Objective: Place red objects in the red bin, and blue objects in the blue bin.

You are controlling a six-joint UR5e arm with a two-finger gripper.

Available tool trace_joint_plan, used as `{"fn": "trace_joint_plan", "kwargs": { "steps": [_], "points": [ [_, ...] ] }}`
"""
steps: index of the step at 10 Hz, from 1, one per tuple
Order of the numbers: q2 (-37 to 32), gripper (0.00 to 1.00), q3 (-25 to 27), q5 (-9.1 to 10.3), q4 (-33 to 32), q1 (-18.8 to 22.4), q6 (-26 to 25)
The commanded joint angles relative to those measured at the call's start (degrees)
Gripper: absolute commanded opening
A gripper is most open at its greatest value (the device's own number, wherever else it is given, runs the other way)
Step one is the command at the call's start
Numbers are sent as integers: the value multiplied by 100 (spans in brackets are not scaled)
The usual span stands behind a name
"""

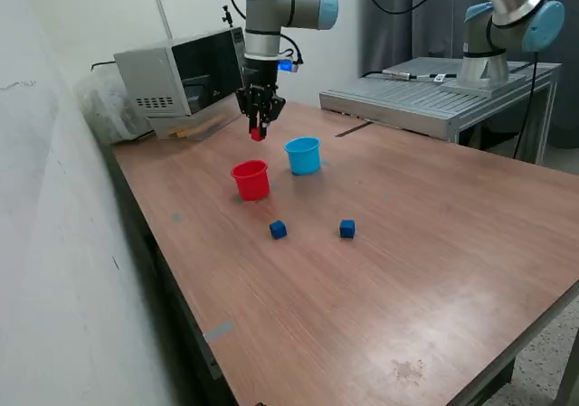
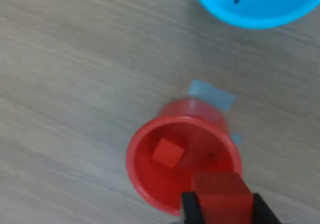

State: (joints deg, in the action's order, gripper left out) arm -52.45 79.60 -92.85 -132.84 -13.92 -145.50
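Your gripper (image 1: 259, 133) hangs above the table (image 1: 434, 243) with its jaws clamped on a red cube (image 2: 222, 194), and the move ahead turns on where that cube sits over the red cup (image 1: 251, 179). In the wrist view the held cube overlaps the cup's rim rather than its middle, so you are judged a little off centre; the cup's mouth lies mostly to one side of the jaws. The exterior view agrees: the gripper is high and slightly behind the cup, toward the microwave (image 1: 185, 76). A second red cube (image 2: 167, 152) already lies inside the cup. The light blue cup (image 1: 303, 155) stands just beside it on the exterior view's right, and two dark blue cubes (image 1: 278, 230) (image 1: 347, 229) wait nearer the camera, apart from both cups
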Motion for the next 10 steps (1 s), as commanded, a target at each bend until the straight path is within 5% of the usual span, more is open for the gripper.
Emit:
{"fn": "trace_joint_plan", "kwargs": {
  "steps": [1,10],
  "points": [
    [322,0,-383,30,-93,-40,-66],
    [622,0,-463,12,-392,-5,-145]
  ]
}}
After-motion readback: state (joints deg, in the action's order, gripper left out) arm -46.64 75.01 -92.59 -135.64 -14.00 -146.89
